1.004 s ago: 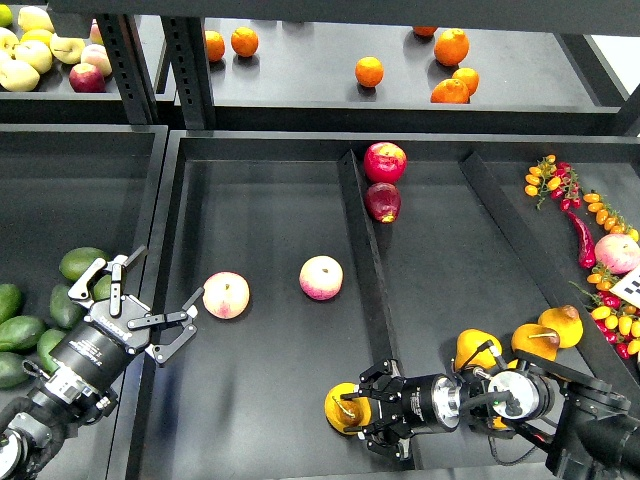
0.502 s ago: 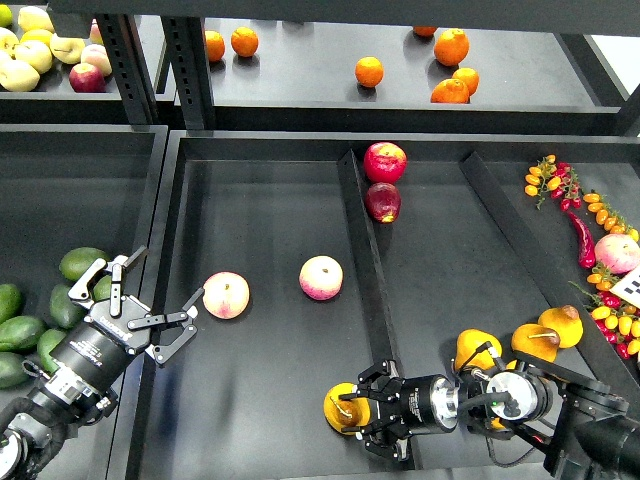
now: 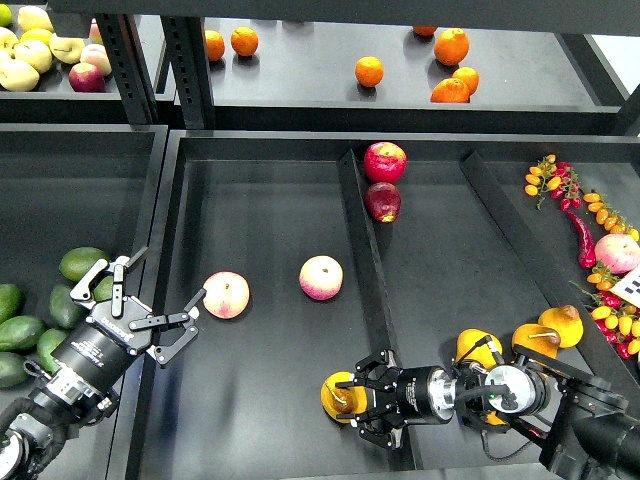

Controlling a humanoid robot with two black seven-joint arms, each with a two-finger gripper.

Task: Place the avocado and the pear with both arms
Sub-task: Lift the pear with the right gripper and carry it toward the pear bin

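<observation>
head view: the right gripper [image 3: 352, 403] has its fingers closed around the pear [image 3: 338, 396], low in the middle tray [image 3: 270, 200], just left of the divider [image 3: 365, 260]; three more pears [image 3: 478, 348] lie behind that arm. the left gripper [image 3: 150, 300] is spread open and empty over the tray's left wall. the avocado [image 3: 80, 263] lies just behind and left of it, long axis roughly crosswise, so the left arm is nearer.
</observation>
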